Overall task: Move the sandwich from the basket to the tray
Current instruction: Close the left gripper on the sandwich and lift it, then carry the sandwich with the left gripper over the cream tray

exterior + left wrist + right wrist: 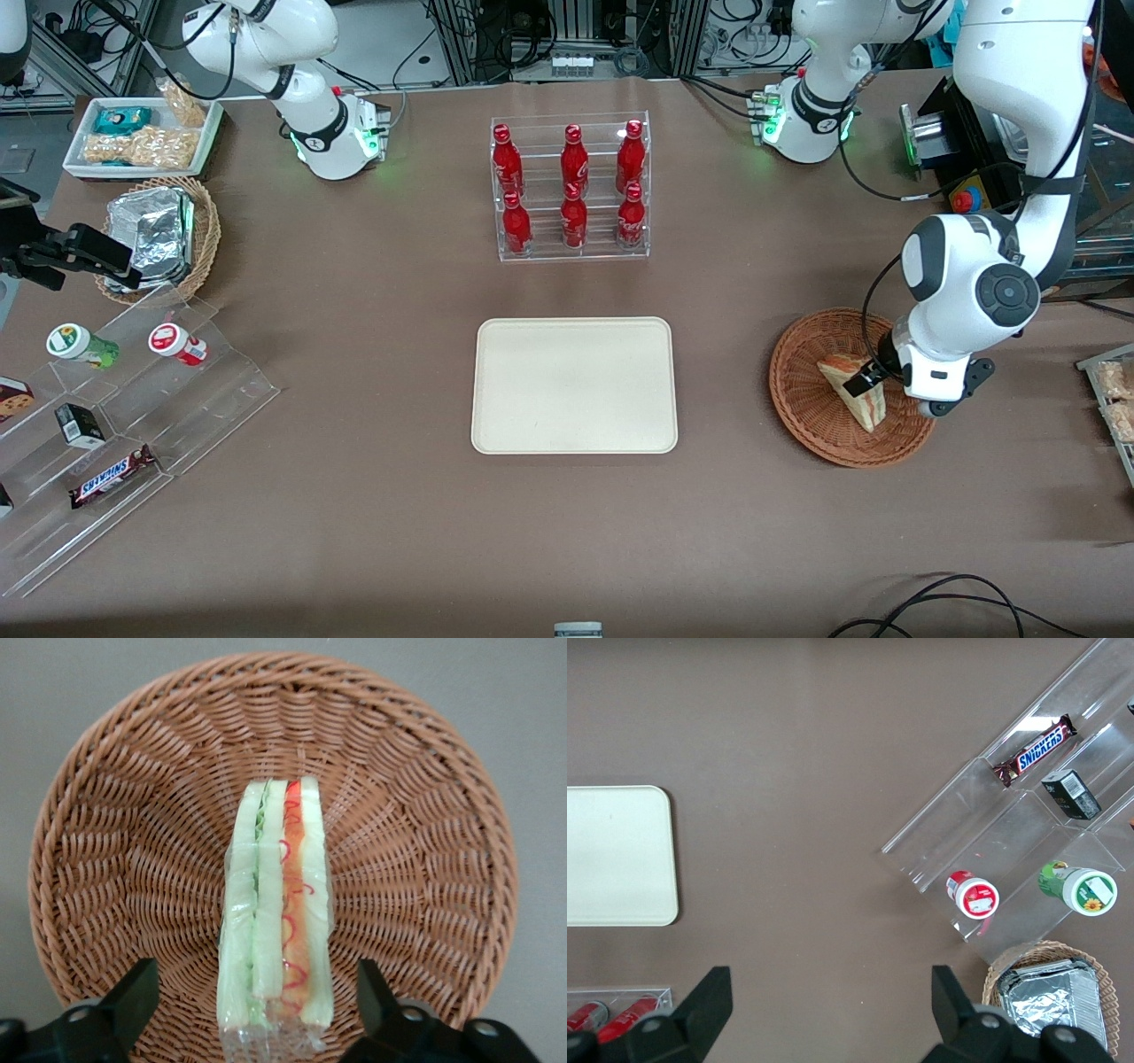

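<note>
The left arm's gripper (864,379) hung low over the round, reddish-brown woven wicker basket (802,403) at the right of the front frame, its black fingers (128,997) spread wide on either side of the triangular white-bread sandwich (855,390) with orange-red and green filling. In the wrist camera the sandwich (276,912) stood on edge in the basket (115,850), layers facing up, with clear gaps between it and each finger; nothing was gripped yet. The flat cream-beige rectangular tray (574,385) with rounded corners lay bare at the centre of the brown table (354,514), well apart from the basket.

The risks, judged from here: the wedge looked soft and film-wrapped, so a hard squeeze could crush the bread or push out the filling, while a light one could let the slick wrap slip during the carry. A fingertip driven too low might catch the weave and drag the light basket along.

The fingertips were seen only from above in the wrist picture, and in the front view the arm's white wrist covered part of the basket rim, so how deep the fingers sat could not be made out.
</note>
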Robot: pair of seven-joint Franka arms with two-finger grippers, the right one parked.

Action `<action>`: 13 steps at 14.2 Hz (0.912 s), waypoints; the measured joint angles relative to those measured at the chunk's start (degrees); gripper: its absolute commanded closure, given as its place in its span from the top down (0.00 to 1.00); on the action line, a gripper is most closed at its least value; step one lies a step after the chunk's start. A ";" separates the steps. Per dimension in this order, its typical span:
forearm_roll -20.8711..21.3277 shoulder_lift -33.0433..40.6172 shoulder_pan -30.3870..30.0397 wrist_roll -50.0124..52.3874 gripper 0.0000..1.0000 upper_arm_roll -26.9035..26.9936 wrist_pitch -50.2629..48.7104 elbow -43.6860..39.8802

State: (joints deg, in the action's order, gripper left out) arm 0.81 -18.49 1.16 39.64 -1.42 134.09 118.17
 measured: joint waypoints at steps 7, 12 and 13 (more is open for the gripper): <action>-0.07 -0.79 0.02 0.38 0.05 -0.02 -8.40 -4.94; -0.18 -0.04 0.32 0.47 0.02 -5.08 -27.20 -17.50; -0.15 -0.14 0.74 0.48 0.04 -6.94 -27.02 -17.65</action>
State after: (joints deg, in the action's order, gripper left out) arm 0.66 -18.63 1.90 40.12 -8.36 107.08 100.52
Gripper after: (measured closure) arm 0.855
